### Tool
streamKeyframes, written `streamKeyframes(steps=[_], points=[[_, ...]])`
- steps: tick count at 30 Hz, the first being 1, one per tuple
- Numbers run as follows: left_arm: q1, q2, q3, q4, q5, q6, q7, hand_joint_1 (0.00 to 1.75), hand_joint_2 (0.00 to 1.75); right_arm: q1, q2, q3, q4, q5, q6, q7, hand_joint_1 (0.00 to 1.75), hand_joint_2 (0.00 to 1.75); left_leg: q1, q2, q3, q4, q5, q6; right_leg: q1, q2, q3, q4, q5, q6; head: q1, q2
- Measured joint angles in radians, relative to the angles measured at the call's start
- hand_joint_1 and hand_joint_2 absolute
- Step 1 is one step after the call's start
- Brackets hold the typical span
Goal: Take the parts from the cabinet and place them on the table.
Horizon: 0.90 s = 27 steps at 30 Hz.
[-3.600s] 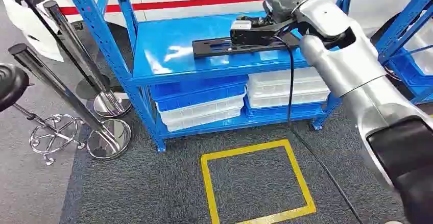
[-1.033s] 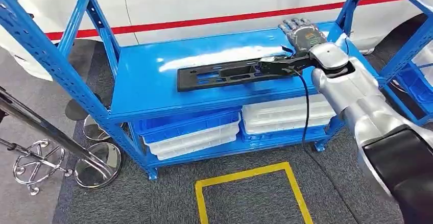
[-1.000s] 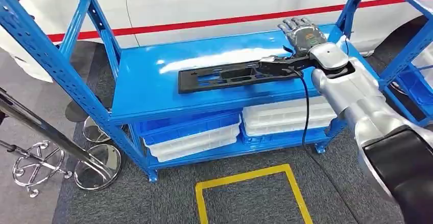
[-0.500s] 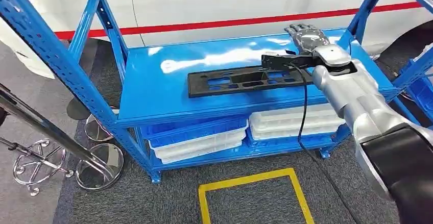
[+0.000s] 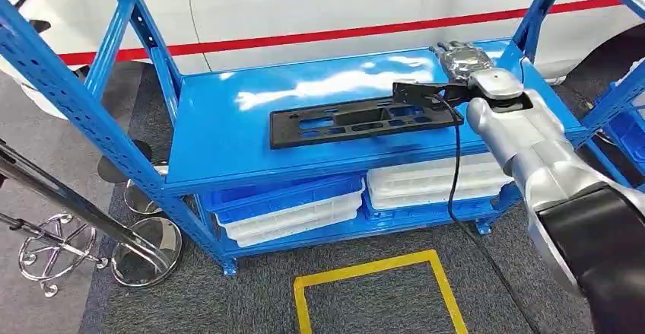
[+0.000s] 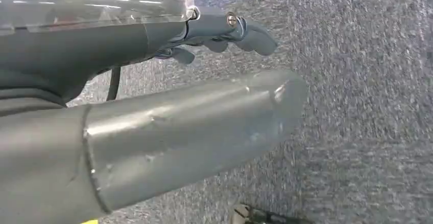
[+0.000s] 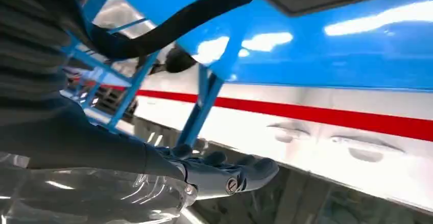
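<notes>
The right hand (image 5: pixel 459 58) is reaching out over the far right end of the blue shelf (image 5: pixel 220 113), in the upper right of the head view, fingers (image 5: pixel 450 48) stretched forward and slightly apart, gripping nothing. In the right wrist view those fingers (image 7: pixel 240 173) are lying nearly flat and open against the white car side (image 7: pixel 357 132) with its red stripe. The left hand (image 6: pixel 224 30) is hanging over grey carpet (image 6: pixel 357 81), fingers loosely curled, nothing in them.

Just below the right hand, the black part (image 5: pixel 357 119) is lying flat on the shelf top, centre-right of the frame, running from mid-shelf across to the wrist. It is a long, thin, matte black panel with several rectangular cut-outs along its length.

It is looking like stiff moulded plastic, probably light, though long enough to tip if taken by one end. The open slots and long edges are offering the best purchase; a hold near the middle would probably balance it best. On that glossy shelf it may slide.
</notes>
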Motion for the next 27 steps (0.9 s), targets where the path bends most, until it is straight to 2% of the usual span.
streamKeyframes(steps=[3,4,5,6,8,9,10,11,12,13,14,15,16,18,19,20,21,23,24,25,26,27], points=[[0.001,0.000,0.001,0.000,-0.001,0.014,0.011,0.00,0.00,-0.011,0.002,0.000,0.015,0.031,0.041,0.025,0.00,1.75,-0.005,-0.001,-0.001,-0.005,0.004,0.009,-0.006,0.000,0.004,-0.011,0.006,0.017,0.000,0.000],[0.001,0.000,0.002,0.000,-0.001,0.019,0.013,0.00,0.00,-0.017,0.002,0.001,0.019,0.045,0.058,0.030,0.00,1.75,-0.001,0.000,0.009,-0.025,0.014,0.019,0.000,0.001,0.007,-0.016,0.006,0.024,0.000,0.000],[0.001,-0.002,0.002,0.000,-0.002,0.022,0.014,0.00,0.00,-0.028,0.001,0.002,0.025,0.056,0.072,0.032,0.00,1.75,0.003,0.004,0.017,-0.038,0.022,0.023,-0.003,-0.002,0.001,0.004,-0.008,0.024,0.000,0.000],[-0.001,-0.002,0.002,0.000,-0.002,0.024,0.016,0.00,0.00,-0.042,0.003,0.004,0.029,0.066,0.092,0.029,0.00,1.75,0.004,0.004,0.017,-0.042,0.024,0.029,-0.001,-0.003,-0.021,0.050,-0.042,0.022,0.000,0.000],[-0.002,-0.003,0.006,0.000,-0.002,0.026,0.017,0.00,0.00,-0.059,0.003,0.009,0.037,0.079,0.123,0.015,0.00,1.75,0.001,0.005,0.018,-0.042,0.023,0.034,-0.001,-0.001,-0.091,0.203,-0.116,0.024,0.000,0.000],[-0.001,-0.005,0.008,0.000,-0.002,0.026,0.018,0.00,0.00,-0.062,0.003,0.013,0.041,0.086,0.140,0.006,0.00,1.75,0.000,0.005,0.018,-0.040,0.022,0.036,-0.001,-0.001,-0.124,0.269,-0.135,0.026,0.000,0.000],[0.000,-0.005,0.008,0.000,-0.001,0.027,0.019,0.00,0.00,-0.062,0.003,0.017,0.044,0.091,0.159,-0.005,0.00,1.75,0.001,0.004,0.018,-0.037,0.021,0.036,-0.002,-0.002,-0.138,0.291,-0.129,0.028,0.000,0.000],[0.000,-0.005,0.010,0.000,-0.001,0.029,0.019,0.00,0.00,-0.065,0.003,0.024,0.046,0.100,0.180,-0.018,0.00,1.75,0.002,0.002,0.018,-0.032,0.017,0.035,-0.003,-0.003,-0.125,0.259,-0.098,0.029,0.000,0.000],[0.000,-0.006,0.013,0.000,0.000,0.032,0.019,0.00,0.00,-0.072,0.004,0.034,0.046,0.108,0.204,-0.033,0.00,1.75,0.002,0.001,0.018,-0.025,0.013,0.032,-0.005,-0.003,-0.096,0.198,-0.059,0.030,0.000,0.000],[0.000,-0.007,0.016,0.000,0.000,0.036,0.019,0.00,0.00,-0.083,0.004,0.043,0.047,0.113,0.224,-0.046,0.00,1.75,0.003,0.000,0.017,-0.015,0.005,0.028,-0.006,-0.004,-0.051,0.109,-0.012,0.031,0.000,0.000],[0.000,-0.008,0.020,0.000,0.000,0.039,0.019,0.00,0.00,-0.096,0.006,0.052,0.047,0.119,0.243,-0.057,0.00,1.75,0.003,0.000,0.013,-0.001,-0.004,0.022,-0.009,-0.004,-0.015,0.028,0.011,0.030,0.000,0.000],[-0.001,-0.008,0.024,0.000,0.002,0.040,0.019,0.00,0.00,-0.109,0.007,0.060,0.048,0.121,0.252,-0.061,0.00,1.75,-0.006,-0.001,0.002,0.013,-0.011,0.013,0.000,-0.003,-0.008,0.018,-0.007,0.027,0.000,0.000],[-0.001,-0.008,0.025,0.000,0.003,0.043,0.018,0.00,0.00,-0.115,0.011,0.066,0.048,0.124,0.265,-0.068,0.00,1.75,-0.004,-0.001,-0.001,0.015,-0.011,0.011,-0.002,0.000,-0.012,0.021,-0.004,0.019,-0.001,0.000],[0.000,-0.009,0.027,0.000,0.003,0.046,0.018,0.00,0.00,-0.117,0.014,0.083,0.049,0.140,0.302,-0.092,0.00,1.75,-0.001,-0.001,0.001,0.013,-0.008,0.005,0.005,0.001,-0.014,0.021,-0.004,0.010,-0.001,0.000],[0.001,-0.011,0.027,0.000,0.004,0.047,0.018,0.00,0.00,-0.120,0.015,0.092,0.049,0.143,0.319,-0.103,0.00,1.75,-0.001,-0.002,0.000,0.014,-0.010,0.002,0.000,0.000,-0.014,0.017,-0.001,0.004,0.000,0.000],[0.003,-0.012,0.028,0.000,0.004,0.049,0.018,0.00,0.00,-0.124,0.016,0.099,0.048,0.146,0.335,-0.115,0.00,1.75,0.001,0.000,-0.005,0.026,-0.023,-0.007,-0.004,-0.002,-0.011,0.012,0.003,-0.003,0.000,0.000],[0.003,-0.013,0.029,0.000,0.003,0.054,0.018,0.00,0.00,-0.128,0.018,0.109,0.046,0.148,0.345,-0.122,0.00,1.75,0.002,0.000,-0.021,0.064,-0.052,-0.015,-0.005,-0.002,-0.010,0.009,0.004,-0.008,-0.001,0.000],[0.001,-0.012,0.034,0.000,0.003,0.061,0.018,0.00,0.00,-0.132,0.019,0.129,0.042,0.149,0.362,-0.131,0.00,1.75,0.008,0.000,-0.088,0.212,-0.123,-0.025,-0.006,-0.001,-0.011,0.008,0.005,-0.010,-0.001,0.000],[0.001,-0.012,0.035,0.000,0.002,0.063,0.018,0.00,0.00,-0.132,0.019,0.140,0.042,0.149,0.370,-0.137,0.00,1.75,0.010,0.001,-0.122,0.282,-0.147,-0.027,-0.006,-0.002,-0.011,0.008,0.005,-0.010,-0.001,0.000],[0.002,-0.013,0.039,0.000,0.000,0.064,0.018,0.00,0.00,-0.129,0.019,0.154,0.042,0.147,0.378,-0.144,0.00,1.75,0.011,0.001,-0.142,0.319,-0.151,-0.027,-0.006,-0.002,-0.011,0.009,0.005,-0.010,-0.001,0.000],[0.003,-0.014,0.041,0.000,-0.001,0.065,0.018,0.00,0.00,-0.126,0.019,0.173,0.042,0.142,0.384,-0.149,0.00,1.75,0.012,0.001,-0.136,0.300,-0.124,-0.026,-0.006,-0.001,-0.011,0.009,0.005,-0.010,-0.001,0.000],[0.004,-0.015,0.042,0.000,-0.002,0.065,0.018,0.00,0.00,-0.126,0.019,0.186,0.042,0.137,0.387,-0.152,0.00,1.75,0.012,0.001,-0.111,0.245,-0.088,-0.024,-0.006,-0.001,-0.010,0.009,0.004,-0.010,-0.001,0.000]])
